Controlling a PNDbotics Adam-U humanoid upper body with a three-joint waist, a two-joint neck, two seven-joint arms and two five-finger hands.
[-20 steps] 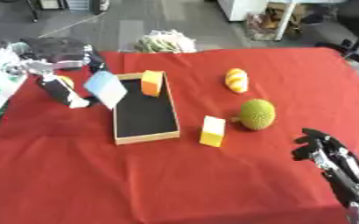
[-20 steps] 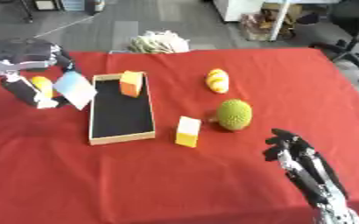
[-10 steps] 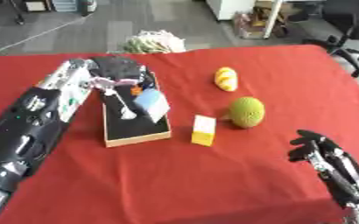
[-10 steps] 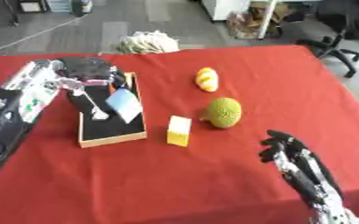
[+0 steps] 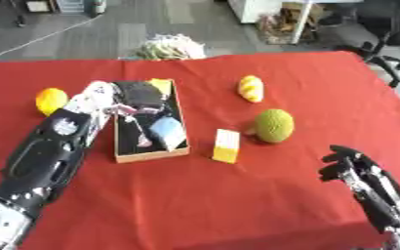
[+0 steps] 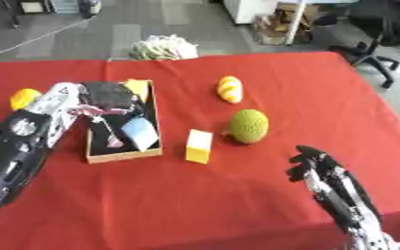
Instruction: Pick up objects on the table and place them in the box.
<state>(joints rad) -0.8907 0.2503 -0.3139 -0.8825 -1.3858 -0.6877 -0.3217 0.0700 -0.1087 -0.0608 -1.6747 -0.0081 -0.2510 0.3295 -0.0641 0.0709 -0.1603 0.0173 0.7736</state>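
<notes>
Over the box [image 5: 179, 120], the left hand [image 5: 138, 97] is held, fingers curled round a pale blue packet [image 5: 167, 133] that hangs inside it. At lower right, the right hand [image 5: 350, 168] is rested idle, fingers relaxed. Beside the box, a yellow block [image 5: 226, 146] is stood on the red table [image 5: 237, 200].

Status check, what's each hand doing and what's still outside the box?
Left hand over the box, light-blue item at its fingers. Right hand idle, open. Green fruit, yellow block, bread outside.
</notes>
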